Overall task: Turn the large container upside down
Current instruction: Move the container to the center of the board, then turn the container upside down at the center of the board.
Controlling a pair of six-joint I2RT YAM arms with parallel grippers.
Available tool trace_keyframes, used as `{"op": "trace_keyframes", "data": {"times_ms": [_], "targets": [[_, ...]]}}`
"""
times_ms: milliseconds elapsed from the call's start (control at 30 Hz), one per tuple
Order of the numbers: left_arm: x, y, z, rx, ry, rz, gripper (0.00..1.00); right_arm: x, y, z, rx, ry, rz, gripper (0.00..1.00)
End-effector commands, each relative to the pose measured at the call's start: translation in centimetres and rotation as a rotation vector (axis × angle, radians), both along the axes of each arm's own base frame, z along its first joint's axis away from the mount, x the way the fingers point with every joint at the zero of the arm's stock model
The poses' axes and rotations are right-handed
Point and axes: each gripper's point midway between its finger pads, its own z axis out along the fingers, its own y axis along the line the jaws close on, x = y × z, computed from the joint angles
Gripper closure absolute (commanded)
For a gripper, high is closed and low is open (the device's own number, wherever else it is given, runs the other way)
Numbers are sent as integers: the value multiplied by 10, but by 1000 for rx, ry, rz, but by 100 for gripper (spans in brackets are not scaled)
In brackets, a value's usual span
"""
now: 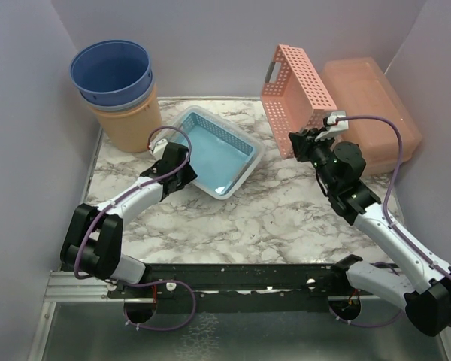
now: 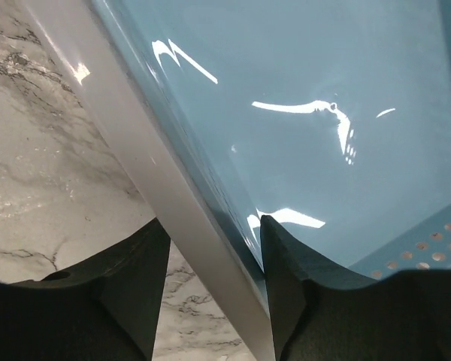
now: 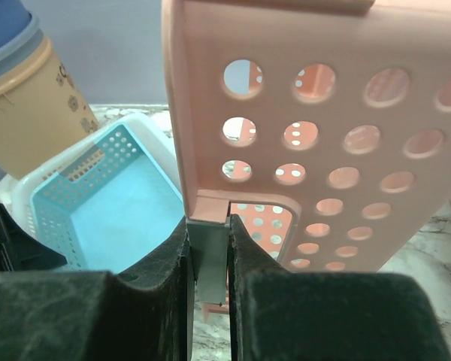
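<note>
Large container [image 1: 376, 105] — far right of the table, by the side wall, just to the right of the pink perforated basket [image 1: 297, 83]; long axis running from far-left to near-right. Lies beyond and to the right of the right gripper [image 3: 208, 233], clearly the nearer one. Clamps narrowly, though, on a wall edge of that basket, held up in the air. Left gripper [image 2: 210, 256] well apart across the table: stands part-way open astride the rim of the blue basket [image 1: 218, 150], grip not plainly made. Probably calls for reaching round the pink perforated basket to a long side — right arm's job, by position
</note>
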Motion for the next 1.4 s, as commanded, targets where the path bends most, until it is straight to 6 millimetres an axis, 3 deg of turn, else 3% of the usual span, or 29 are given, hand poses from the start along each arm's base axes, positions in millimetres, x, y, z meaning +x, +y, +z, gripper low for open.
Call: {"op": "trace_keyframes", "data": {"times_ms": [0, 133, 367, 500, 667, 800, 900, 1100, 1367], "targets": [[-33, 16, -21, 111, 115, -69, 49, 1, -9, -1, -44, -24, -41, 99], [-39, 19, -6, 137, 100, -115, 62, 6, -14, -16, -93, 18, -77, 99], [-62, 33, 11, 231, 137, -211, 64, 7, -16, -42, -160, 71, -80, 99], [-79, 34, 4, 255, 201, -295, 64, 8, -9, -64, -213, 106, -30, 99], [-89, 33, 1, 253, 255, -331, 54, 13, -3, -81, -254, 143, -5, 99], [-82, 25, 18, 207, 206, -323, 36, 19, -13, -87, -344, 136, -44, 99], [-75, 24, 34, 195, 154, -298, 29, 25, -24, -93, -425, 132, -97, 99], [-70, 23, 59, 178, 73, -283, 25, 32, -38, -125, -622, 195, -118, 99], [-69, 27, 76, 171, 12, -246, 22, 35, -49, -160, -780, 268, -131, 99]]}}
